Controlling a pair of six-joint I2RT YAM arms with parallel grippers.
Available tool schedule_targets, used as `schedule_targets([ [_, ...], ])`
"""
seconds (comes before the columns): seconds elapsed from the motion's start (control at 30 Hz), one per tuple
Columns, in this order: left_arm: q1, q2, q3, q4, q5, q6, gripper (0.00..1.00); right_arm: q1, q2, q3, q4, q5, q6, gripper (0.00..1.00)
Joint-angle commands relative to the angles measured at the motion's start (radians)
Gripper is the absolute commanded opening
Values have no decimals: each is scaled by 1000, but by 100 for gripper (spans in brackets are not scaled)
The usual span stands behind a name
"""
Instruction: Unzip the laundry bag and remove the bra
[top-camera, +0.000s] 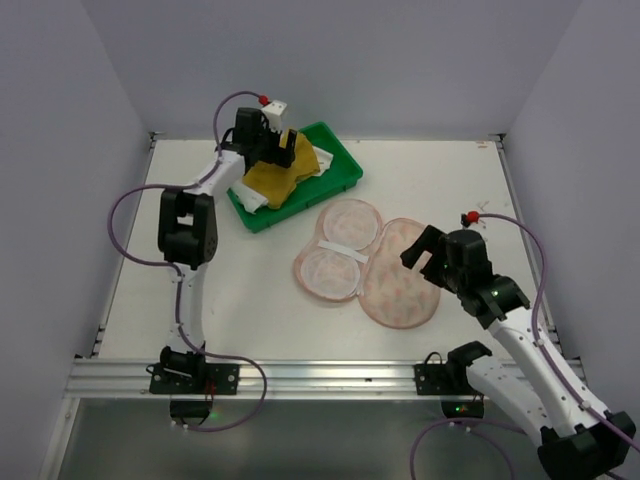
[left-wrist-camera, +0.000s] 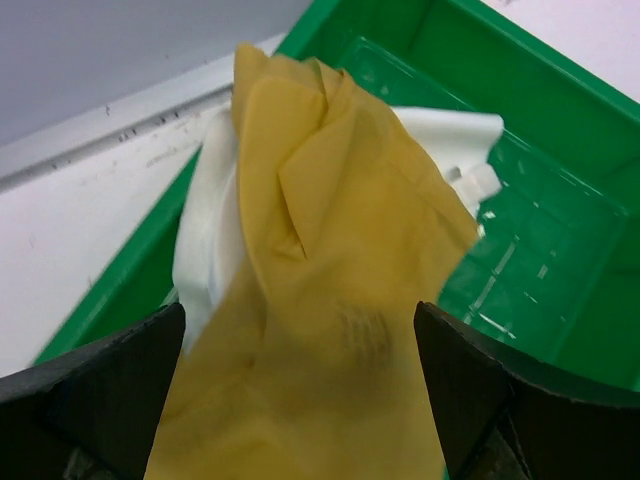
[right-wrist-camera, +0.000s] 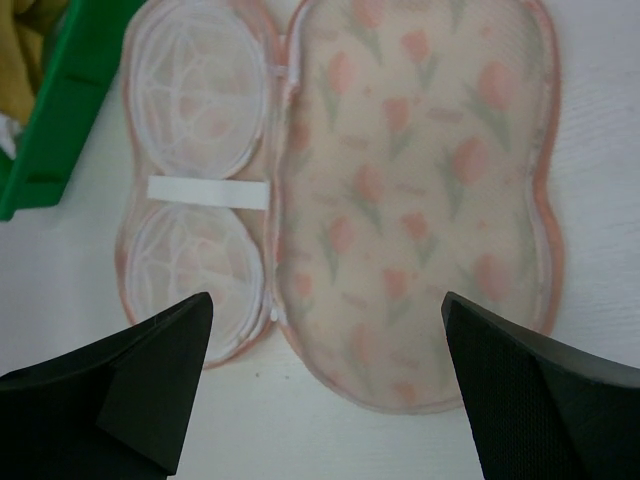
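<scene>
The laundry bag (top-camera: 370, 262) lies open flat on the table, its two halves side by side. The right wrist view shows its printed half (right-wrist-camera: 420, 190) and its white mesh cups, with nothing inside. The mustard-yellow bra (top-camera: 275, 172) with white fabric lies in the green tray (top-camera: 340, 165). My left gripper (top-camera: 283, 150) hangs over the tray. In the left wrist view its jaws (left-wrist-camera: 298, 390) stand wide apart with the bra (left-wrist-camera: 330, 230) between them. My right gripper (top-camera: 425, 255) is open and empty above the bag's near edge (right-wrist-camera: 325, 400).
The green tray stands at the back left, near the table's far edge; its rim shows in the left wrist view (left-wrist-camera: 560, 100) and the right wrist view (right-wrist-camera: 60, 110). Grey walls enclose the table on three sides.
</scene>
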Motion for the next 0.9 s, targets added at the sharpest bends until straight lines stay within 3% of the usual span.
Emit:
schedule_targets([
  [0.0,-9,-214,-128,86,23,-146,100,-16,97,81,-89,192,122,99],
  [0.13,-39,-381,-328,126,-15,-189,100,-88,235,121,-110,188,142,99],
  [0.23,-67,-411,-390,171,-60,-153,100,-137,324,130,-62,107,118,99],
  [0.53,-72,-117,-193,272,-130,-185,100,-148,358,86,35,-59,76,98],
  [0.73,-82,-4,-172,284,-75,-134,100,-148,298,30,53,-91,62,98],
  [0.87,-98,-17,-221,295,56,-128,97,-148,269,7,74,-101,45,97],
])
